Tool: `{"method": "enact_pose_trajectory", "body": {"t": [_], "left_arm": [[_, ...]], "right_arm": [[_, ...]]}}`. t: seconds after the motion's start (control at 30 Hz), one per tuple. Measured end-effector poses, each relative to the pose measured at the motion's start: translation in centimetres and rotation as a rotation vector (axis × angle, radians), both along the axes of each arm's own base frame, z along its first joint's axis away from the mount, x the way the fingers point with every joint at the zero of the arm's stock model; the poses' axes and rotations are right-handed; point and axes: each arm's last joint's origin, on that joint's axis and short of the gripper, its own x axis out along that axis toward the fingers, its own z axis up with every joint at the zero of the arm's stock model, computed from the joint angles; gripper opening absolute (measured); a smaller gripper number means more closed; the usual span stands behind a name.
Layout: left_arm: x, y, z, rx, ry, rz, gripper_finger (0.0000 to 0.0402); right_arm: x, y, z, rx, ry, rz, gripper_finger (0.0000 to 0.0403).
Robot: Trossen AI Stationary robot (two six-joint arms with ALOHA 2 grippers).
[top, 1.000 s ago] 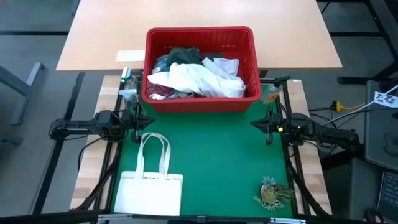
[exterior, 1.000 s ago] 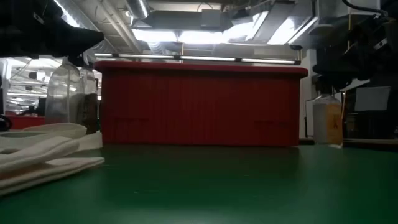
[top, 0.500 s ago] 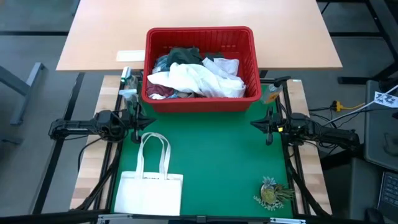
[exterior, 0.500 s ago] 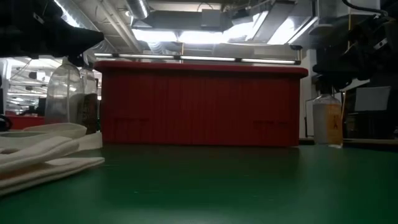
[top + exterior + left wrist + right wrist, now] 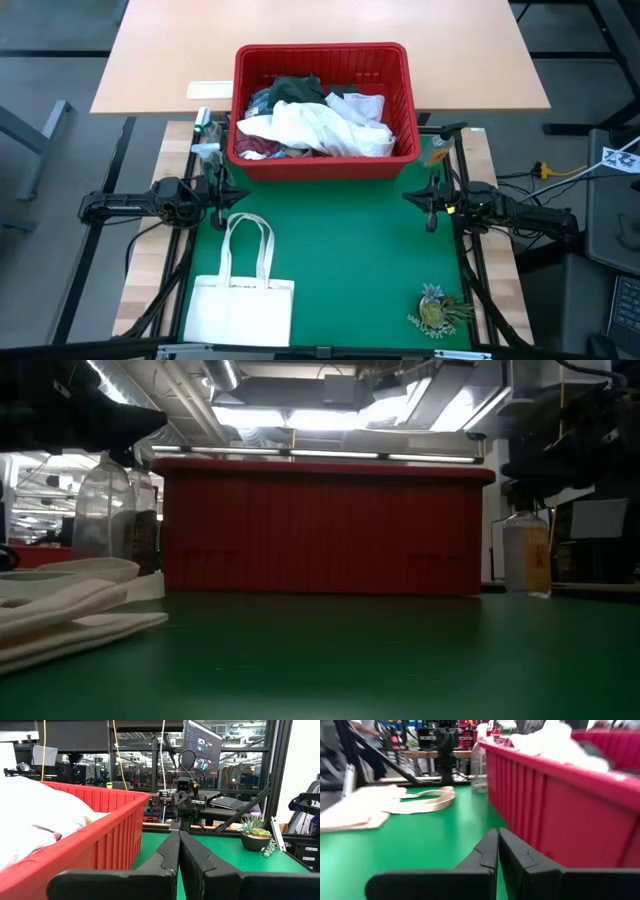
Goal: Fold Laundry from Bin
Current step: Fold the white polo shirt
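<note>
Laundry (image 5: 318, 128) heaped in bin (image 5: 322, 164); left tool (image 5: 222, 192), right tool (image 5: 428, 199) pressed together, empty.

The rectangular slotted plastic bin (image 5: 322, 160) is bright red. The soft heaped laundry (image 5: 318, 125) in it shows white, dark green and maroon cloth. The flat mat on the bench (image 5: 350, 250) is green; the flat cloth tote bag (image 5: 240, 305) is white.

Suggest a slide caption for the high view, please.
Red bin of unfolded laundry beyond both shut, empty grippers.
</note>
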Motion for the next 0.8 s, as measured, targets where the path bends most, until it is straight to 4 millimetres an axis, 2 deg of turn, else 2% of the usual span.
{"method": "enact_pose_trajectory", "body": {"t": [0.3,0.5,0.7,0.8], "left_arm": [[0.0,0.0,0.0,0.000,-0.001,0.000,0.0004],[0.0,0.0,0.0,0.000,-0.002,0.000,0.0004],[0.0,0.0,0.0,0.000,-0.002,0.000,0.0004],[0.0,0.0,0.0,0.000,-0.002,0.001,0.0004]], "right_arm": [[0.0,0.0,0.5,0.000,-0.051,0.005,0.0017],[0.0,0.2,1.7,0.243,-0.201,0.089,0.0017],[-0.2,0.1,2.6,0.345,-0.313,0.037,0.0017],[-0.2,0.1,2.9,0.399,-0.358,0.048,0.0032]]}}
